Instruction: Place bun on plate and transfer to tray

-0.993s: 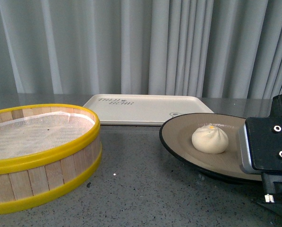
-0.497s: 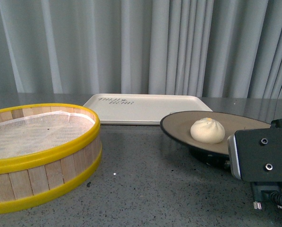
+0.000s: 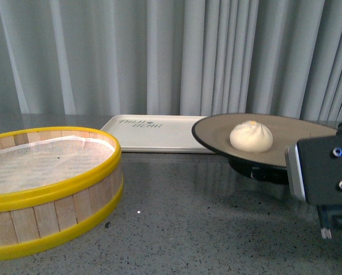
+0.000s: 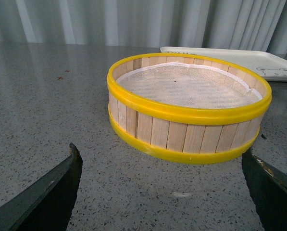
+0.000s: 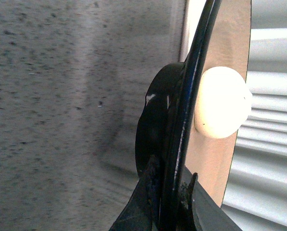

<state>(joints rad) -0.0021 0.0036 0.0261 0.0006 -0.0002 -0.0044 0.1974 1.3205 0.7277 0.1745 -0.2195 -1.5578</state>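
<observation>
One bun (image 3: 251, 136) rides near the middle of the plate (image 3: 213, 133), and that plate is up off the grey table (image 3: 188, 223), its black foot showing with shadow under it. The right gripper (image 5: 169, 199) has it by the near rim, one finger under the black underside and one over the tan face, clamped tight on the edge. An edge pinch makes sense here: it leaves the centre free for the bun and lets the plate be carried whole. The plate looks close to level in the front view, which is what a loose round bun needs so it doesn't roll. The tray (image 3: 150, 133) lies flat at the back of the table, and the plate's far rim overlaps its right corner from this angle; whether it is truly above the tray yet, I can't tell. By my reading, bun-on-plate is done and the carry is under way, with the set-down to come. The left gripper (image 4: 160, 192) hangs low with its jaws spread wide, holding nothing, facing the yellow-rimmed steamer basket (image 4: 189, 108), well clear of the action. The risk ahead is tilt, since a thin rim grip gives little leverage
</observation>
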